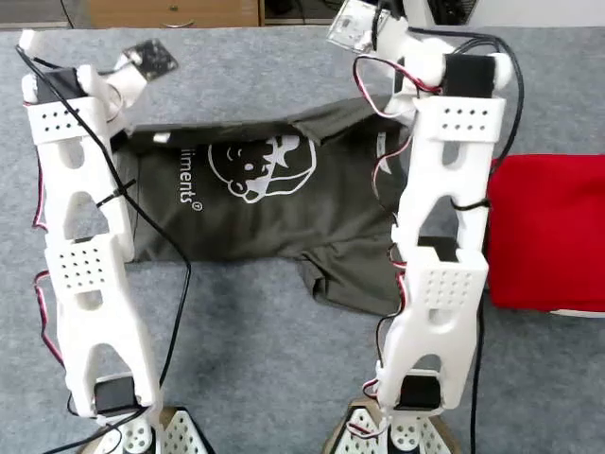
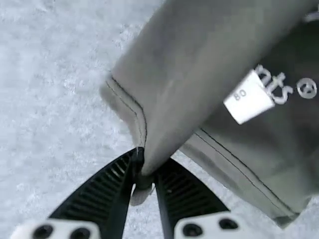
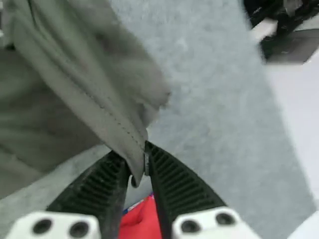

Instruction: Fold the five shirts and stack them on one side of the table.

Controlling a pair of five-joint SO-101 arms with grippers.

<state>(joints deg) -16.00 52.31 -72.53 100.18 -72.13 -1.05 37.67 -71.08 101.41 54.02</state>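
Note:
A dark olive shirt (image 1: pixel 265 213) with a white print lies across the grey table between the two arms, its far edge folded over. My left gripper (image 2: pixel 142 167) is shut on a stitched edge of the olive shirt (image 2: pixel 199 79), beside a white tag (image 2: pixel 247 97), and holds it above the table. My right gripper (image 3: pixel 138 167) is shut on another stitched edge of the olive shirt (image 3: pixel 65 99), also lifted. In the high view the left arm (image 1: pixel 76 189) stands at the shirt's left end and the right arm (image 1: pixel 440 189) at its right end.
A folded red shirt (image 1: pixel 548 232) lies at the right edge of the table, close to the right arm; a bit of red shirt (image 3: pixel 142 219) peeks under the right gripper. Grey felt (image 1: pixel 255 359) covers the near part of the table. Furniture stands beyond the far edge.

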